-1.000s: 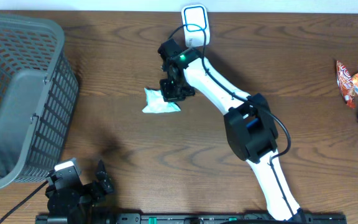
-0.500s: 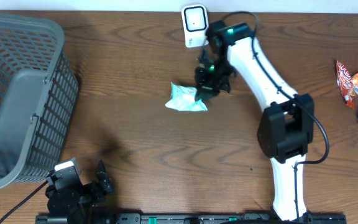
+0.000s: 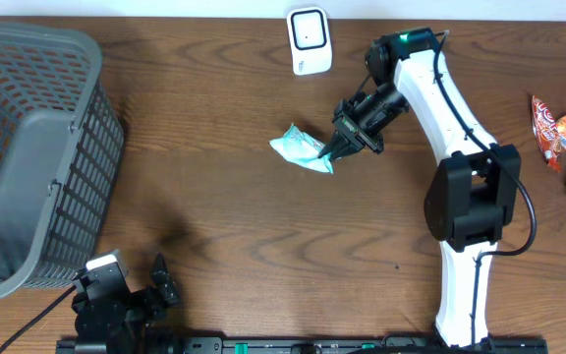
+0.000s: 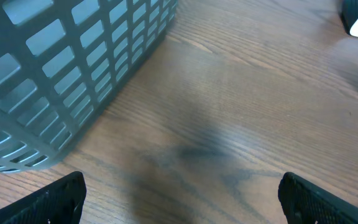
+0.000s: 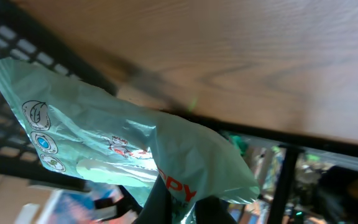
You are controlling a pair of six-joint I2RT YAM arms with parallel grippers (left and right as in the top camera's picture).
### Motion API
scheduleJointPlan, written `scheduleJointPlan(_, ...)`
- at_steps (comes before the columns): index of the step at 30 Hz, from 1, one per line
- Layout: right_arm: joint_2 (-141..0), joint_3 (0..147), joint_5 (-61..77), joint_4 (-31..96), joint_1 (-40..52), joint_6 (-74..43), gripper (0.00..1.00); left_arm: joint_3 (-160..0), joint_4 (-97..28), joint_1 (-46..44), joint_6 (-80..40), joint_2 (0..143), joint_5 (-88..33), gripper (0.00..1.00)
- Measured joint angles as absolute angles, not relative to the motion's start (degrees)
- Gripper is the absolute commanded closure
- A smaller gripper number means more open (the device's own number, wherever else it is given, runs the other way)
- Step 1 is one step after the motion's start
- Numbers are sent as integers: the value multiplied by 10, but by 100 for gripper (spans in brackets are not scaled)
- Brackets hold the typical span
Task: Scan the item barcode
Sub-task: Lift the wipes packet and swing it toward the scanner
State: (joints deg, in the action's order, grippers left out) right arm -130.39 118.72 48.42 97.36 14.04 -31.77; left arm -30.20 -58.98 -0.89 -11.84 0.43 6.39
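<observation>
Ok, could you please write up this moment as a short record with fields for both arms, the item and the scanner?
right gripper: shut on the packet
packet: pale green, crinkled, held by one end
scanner: white, at the far edge of the table, apart from the packet
left gripper: open, empty, raised beside the basket
basket: grey, at the left side
snack packs: at the right edge, untouched

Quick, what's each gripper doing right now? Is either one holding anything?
Left gripper: open, holding nothing.
Right gripper: closed on the pale green packet.
</observation>
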Motion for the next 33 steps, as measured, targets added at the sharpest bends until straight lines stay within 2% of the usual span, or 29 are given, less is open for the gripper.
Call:
scheduleJointPlan(9,-1304,1187,479,972,140,-354,99,-302,-590,-9,-118,4,64,1)
scheduleJointPlan(19,-1304,1164,168,847,163,-360,99,-302,-590,-9,-118,4,64,1)
scheduleJointPlan(24,-1304,1105,178,762,205,-376,99,-302,-590,-9,-118,4,64,1)
scheduleJointPlan(30,-1304,1079,207,700,229,-463,98,-302,-590,-9,-118,4,64,1)
scheduleJointPlan(32,-1304,1079,197,691,226,-493,91,-302,-590,-9,-118,4,64,1)
scheduleJointPlan(33,-1304,1079,196,690,224,-505,83,-302,-590,-9,-118,4,64,1)
